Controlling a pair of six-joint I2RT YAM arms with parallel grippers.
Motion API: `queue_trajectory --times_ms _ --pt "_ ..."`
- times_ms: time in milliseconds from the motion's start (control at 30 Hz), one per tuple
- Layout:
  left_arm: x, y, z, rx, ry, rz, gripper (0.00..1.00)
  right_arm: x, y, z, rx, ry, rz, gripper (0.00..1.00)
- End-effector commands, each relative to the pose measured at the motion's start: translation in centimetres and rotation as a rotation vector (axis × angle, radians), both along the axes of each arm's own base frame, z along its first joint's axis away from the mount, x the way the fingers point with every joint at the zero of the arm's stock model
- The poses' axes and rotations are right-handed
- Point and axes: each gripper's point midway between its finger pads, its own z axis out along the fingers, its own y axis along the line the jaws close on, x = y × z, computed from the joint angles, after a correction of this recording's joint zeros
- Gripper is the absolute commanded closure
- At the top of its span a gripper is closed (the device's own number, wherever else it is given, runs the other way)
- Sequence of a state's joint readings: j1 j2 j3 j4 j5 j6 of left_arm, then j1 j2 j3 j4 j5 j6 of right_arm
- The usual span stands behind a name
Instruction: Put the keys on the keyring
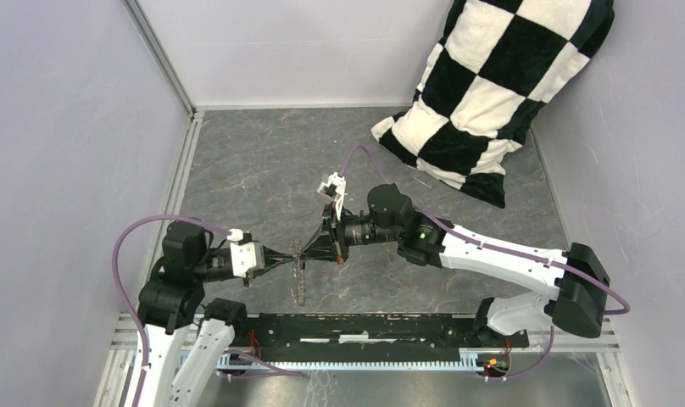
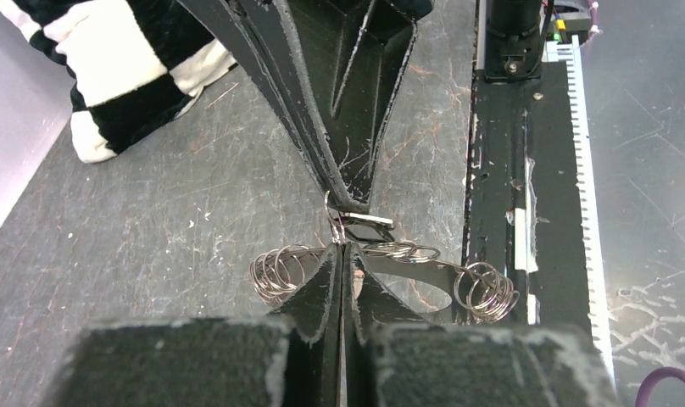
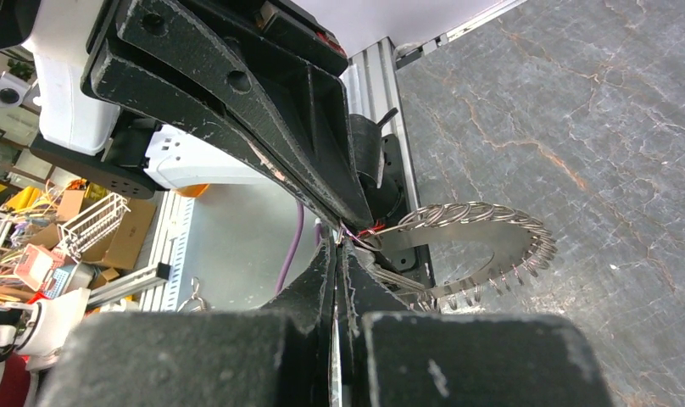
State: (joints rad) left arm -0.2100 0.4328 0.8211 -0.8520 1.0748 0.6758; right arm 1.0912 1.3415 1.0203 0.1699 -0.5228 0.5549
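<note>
The keyring (image 1: 300, 284) is a large flat metal ring with small wire loops hung all round its rim. It hangs on edge above the table between both grippers. My left gripper (image 1: 286, 257) is shut on its rim, seen close in the left wrist view (image 2: 344, 248) with the ring (image 2: 424, 271) behind the fingers. My right gripper (image 1: 309, 250) is shut tip to tip against the left one. A silvery key blade (image 3: 390, 278) sticks out beside its fingers (image 3: 339, 244), next to the ring (image 3: 492, 231). The blade also shows in the left wrist view (image 2: 371, 221). The key's black head is hidden. A second key is not in view.
A black-and-white checkered pillow (image 1: 500, 85) leans in the far right corner. A black rail (image 1: 364, 326) runs along the near edge between the arm bases, just below the hanging ring. Grey walls close the left, back and right sides.
</note>
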Motion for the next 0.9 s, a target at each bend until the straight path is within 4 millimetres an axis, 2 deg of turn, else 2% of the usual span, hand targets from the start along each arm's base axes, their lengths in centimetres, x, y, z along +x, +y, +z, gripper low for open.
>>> queue_trajectory --times_ms 0,367,667,867 --pt "1.3 -0.4 2.1 -0.072 -0.024 0.036 0.98 -0.2 1.1 3.5 0.09 -0.068 0.008 1.0" --pt "1.1 -0.6 2.0 -0.083 -0.026 0.019 0.98 0.0 2.0 3.9 0.081 -0.092 -0.008 1.0" --pt "2.6 -0.7 3.8 -0.195 -0.052 0.105 0.98 -0.3 3.0 4.3 0.061 -0.123 -0.008 1.0" --pt "2.9 -0.8 3.8 -0.201 -0.052 0.103 0.98 -0.8 3.5 4.6 0.047 -0.138 0.018 1.0"
